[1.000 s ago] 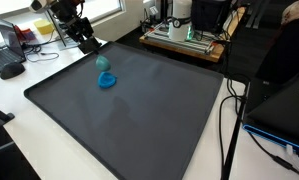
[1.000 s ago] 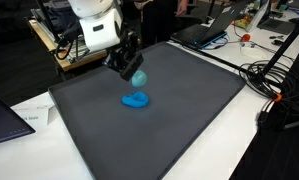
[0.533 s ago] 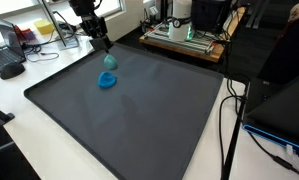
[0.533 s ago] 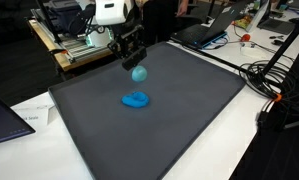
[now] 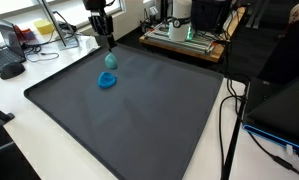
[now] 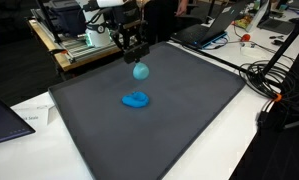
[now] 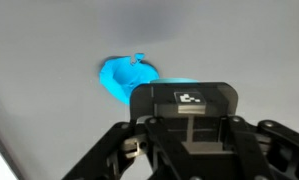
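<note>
Tool (image 6: 136, 50) hangs over the far part of the dark mat (image 6: 189, 110) on the white counter (image 6: 39, 150); I cannot tell whether its jaws are open or closed. A teal ball (image 6: 140, 71) is held between them. A blue lump (image 6: 136, 99) lies on the mat at the ball's 6 o'clock, near it

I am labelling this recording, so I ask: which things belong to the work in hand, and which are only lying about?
In hand: gripper, teal ball held in it, blue piece, dark mat.
Lying about: cables, laptop.
</note>
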`<state>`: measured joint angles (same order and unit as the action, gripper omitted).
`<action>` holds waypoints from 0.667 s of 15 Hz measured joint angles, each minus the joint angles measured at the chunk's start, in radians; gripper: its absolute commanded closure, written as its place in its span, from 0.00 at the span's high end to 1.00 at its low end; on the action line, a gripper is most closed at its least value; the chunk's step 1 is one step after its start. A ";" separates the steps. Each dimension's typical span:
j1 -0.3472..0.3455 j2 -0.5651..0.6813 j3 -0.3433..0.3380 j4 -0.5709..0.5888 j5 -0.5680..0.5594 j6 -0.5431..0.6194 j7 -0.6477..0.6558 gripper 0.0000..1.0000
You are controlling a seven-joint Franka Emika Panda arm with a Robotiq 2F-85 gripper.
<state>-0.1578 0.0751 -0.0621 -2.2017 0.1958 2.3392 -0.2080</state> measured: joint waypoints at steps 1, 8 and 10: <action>0.000 0.006 -0.001 0.003 0.000 0.000 -0.001 0.47; 0.021 0.022 -0.003 0.006 -0.124 0.118 0.068 0.22; 0.040 0.030 -0.003 0.007 -0.228 0.167 0.142 0.22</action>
<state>-0.1181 0.1046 -0.0652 -2.1943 -0.0317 2.5066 -0.0662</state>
